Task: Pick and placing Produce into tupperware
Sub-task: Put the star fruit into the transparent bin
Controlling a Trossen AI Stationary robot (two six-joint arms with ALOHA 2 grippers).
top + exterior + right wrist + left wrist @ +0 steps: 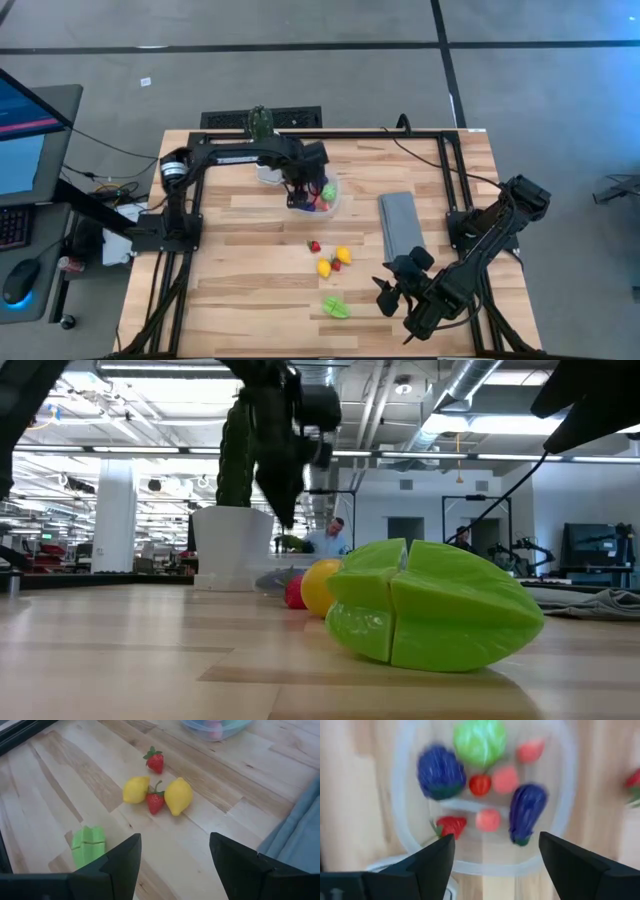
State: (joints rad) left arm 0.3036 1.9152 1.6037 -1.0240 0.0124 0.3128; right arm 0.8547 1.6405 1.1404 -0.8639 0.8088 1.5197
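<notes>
The round clear tupperware (336, 200) stands on the table's far middle part. It holds several toy produce pieces, among them a green cabbage (480, 742), a purple eggplant (526, 812) and a strawberry (451, 825). My left gripper (495, 840) hangs open above it, pointing down, with nothing between its fingers. Loose on the table's middle lie two yellow lemons (136, 789) (178, 796), two strawberries (155, 761) (155, 800) and a green star fruit (89, 842). My right gripper (175, 842) stands open at the near right, slanting down toward them.
A folded grey cloth (400, 222) lies right of the tupperware. A white pot (268, 172) with a tall green cactus (258, 122) stands just behind the tupperware at the far edge. A black frame (455, 175) borders the table's left, far and right sides.
</notes>
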